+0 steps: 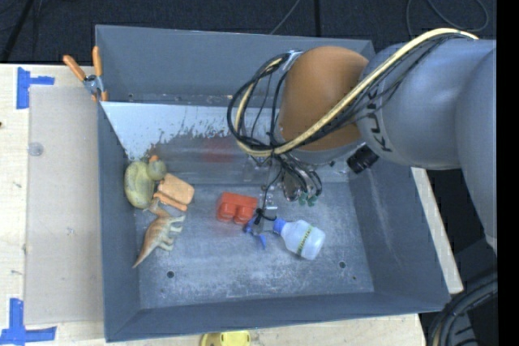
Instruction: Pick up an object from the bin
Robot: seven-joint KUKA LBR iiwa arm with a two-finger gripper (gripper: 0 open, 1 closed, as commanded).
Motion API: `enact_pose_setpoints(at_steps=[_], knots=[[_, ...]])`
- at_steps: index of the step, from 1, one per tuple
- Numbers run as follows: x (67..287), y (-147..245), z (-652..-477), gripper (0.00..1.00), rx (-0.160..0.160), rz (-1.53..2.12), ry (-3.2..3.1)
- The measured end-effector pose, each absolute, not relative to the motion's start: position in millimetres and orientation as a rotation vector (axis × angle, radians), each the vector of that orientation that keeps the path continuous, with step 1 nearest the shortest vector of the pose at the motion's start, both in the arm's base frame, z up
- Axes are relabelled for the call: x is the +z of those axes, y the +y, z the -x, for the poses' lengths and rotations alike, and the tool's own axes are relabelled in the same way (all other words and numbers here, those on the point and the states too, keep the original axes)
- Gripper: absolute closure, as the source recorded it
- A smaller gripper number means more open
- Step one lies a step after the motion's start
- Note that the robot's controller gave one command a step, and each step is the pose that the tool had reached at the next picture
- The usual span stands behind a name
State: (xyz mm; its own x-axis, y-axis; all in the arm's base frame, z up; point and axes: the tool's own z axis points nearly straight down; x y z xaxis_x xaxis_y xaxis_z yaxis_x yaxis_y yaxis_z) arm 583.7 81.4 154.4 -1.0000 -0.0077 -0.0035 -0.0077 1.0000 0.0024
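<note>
Two things flank the claw, middle of the bin: red block, white bottle; whether it's open, can't tell.

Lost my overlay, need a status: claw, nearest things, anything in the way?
Claw low mid-bin, between red block view-left and small white bottle view-right. Both crowd it. Toys far left, out of the way.

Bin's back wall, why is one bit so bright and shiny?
Camera view: light glares off the metal back wall at the left, making a pale wedge; the faint red smear further along looks like the red block mirrored in it.
</note>
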Motion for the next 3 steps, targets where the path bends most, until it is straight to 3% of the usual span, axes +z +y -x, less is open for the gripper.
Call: enact_pose_setpoints(at_steps=[1, 3], knots=[[95.8, 62.1, -541.8, 1.00, 0.008, -0.493, 3.092], [96.4, 62.0, -541.8, 1.00, 0.008, -0.494, 3.092]])
